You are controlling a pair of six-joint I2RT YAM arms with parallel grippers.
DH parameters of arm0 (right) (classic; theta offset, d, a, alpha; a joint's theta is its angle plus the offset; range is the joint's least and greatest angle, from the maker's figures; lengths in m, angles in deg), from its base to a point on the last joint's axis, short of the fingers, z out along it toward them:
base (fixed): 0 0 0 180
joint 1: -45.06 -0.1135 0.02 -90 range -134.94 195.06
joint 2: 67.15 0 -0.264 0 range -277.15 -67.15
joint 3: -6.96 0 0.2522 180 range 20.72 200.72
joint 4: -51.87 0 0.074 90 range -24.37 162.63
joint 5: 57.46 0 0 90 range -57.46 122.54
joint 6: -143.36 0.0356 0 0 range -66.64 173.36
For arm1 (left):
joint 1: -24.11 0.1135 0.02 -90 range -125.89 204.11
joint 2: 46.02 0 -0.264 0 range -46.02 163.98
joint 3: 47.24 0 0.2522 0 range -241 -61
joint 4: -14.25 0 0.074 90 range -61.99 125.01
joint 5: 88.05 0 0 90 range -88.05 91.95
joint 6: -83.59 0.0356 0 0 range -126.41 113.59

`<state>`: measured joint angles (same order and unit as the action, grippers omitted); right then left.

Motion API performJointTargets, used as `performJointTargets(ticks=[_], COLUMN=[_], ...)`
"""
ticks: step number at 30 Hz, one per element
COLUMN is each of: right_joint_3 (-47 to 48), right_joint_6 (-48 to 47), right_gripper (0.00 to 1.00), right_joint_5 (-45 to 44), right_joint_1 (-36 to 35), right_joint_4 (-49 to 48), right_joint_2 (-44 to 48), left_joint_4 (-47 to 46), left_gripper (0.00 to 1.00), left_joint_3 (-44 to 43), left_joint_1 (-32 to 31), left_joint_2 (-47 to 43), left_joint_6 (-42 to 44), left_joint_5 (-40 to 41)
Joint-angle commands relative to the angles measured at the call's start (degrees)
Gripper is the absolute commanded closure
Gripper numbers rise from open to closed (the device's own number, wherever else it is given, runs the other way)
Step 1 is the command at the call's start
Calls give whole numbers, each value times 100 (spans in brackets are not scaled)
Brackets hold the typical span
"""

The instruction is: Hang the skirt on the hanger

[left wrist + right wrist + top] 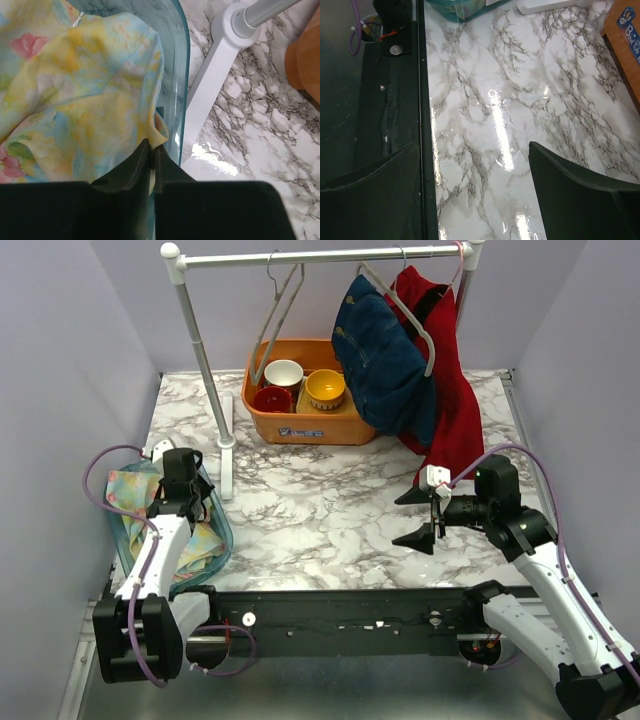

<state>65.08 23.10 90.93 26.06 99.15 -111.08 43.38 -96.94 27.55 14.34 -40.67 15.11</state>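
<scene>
1. At the table's left edge, the skirt (pixel 128 492) lies crumpled in a clear teal bin (pixel 228 532). No long axis can be read from the cloth; the bin itself runs from near to far.
2. Down inside that bin, the left gripper (pixel 152 162) has its fingers almost together, with a yellow fold of the skirt's edge pinched between them hard against the bin's right wall. The rest of the cloth spreads left of and ahead of the fingers.
3. Just right of the bin stands the rack (pixel 203 350), its white post and foot set between the skirt and the rail's middle. I judge the lift must clear the bin wall and then pass this post.
4. Up, farther back and to the right, the empty hanger (pixel 275 330) hangs from the rail. The left arm is plainly the nearer one to both skirt and hanger.
5. Below the hanger sits an orange tub (pixel 300 425) of bowls; a trailing hem could brush them.
6. Toward the rail's right end hang a denim garment (pixel 385 360) and a red garment (pixel 452 415), crowding that side.
7. Over bare marble, the right gripper (pixel 400 520) has its jaws spread wide and holds nothing, well apart from the skirt.
</scene>
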Motion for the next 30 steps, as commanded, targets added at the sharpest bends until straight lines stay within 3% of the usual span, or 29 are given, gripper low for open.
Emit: performJointTargets(ticks=[1, 3, 8, 12, 21, 27, 30], right_joint_3=[91, 73, 82, 82, 73, 47, 46], right_joint_6=[-32, -33, -33, -41, -103, -138, -173], right_gripper=[5, 5, 5, 5, 5, 5, 5], right_joint_5=[23, 6, -30, -38, -126, -205, -214], right_joint_1=[20, 11, 11, 11, 11, 20, 20], right_joint_4=[-56, -56, -65, -56, -56, -56, -56], right_joint_2=[59, 59, 50, 24, -55, -143, -169], left_joint_4=[52, 167, 624, 993, 1135, 687, 248], left_gripper=[92, 100, 100, 100, 100, 100, 100], left_joint_3=[-237, -377, -931, -2114, -4681, -5484, -5485], left_joint_1=[51, 43, 51, 51, 34, -45, -107], left_joint_2=[-515, -787, -1473, -1931, -1817, -1580, -1483], left_joint_6=[191, 244, 376, 237, -274, -985, -1494], left_joint_5=[220, 248, 169, -286, -1544, -2545, -3213])
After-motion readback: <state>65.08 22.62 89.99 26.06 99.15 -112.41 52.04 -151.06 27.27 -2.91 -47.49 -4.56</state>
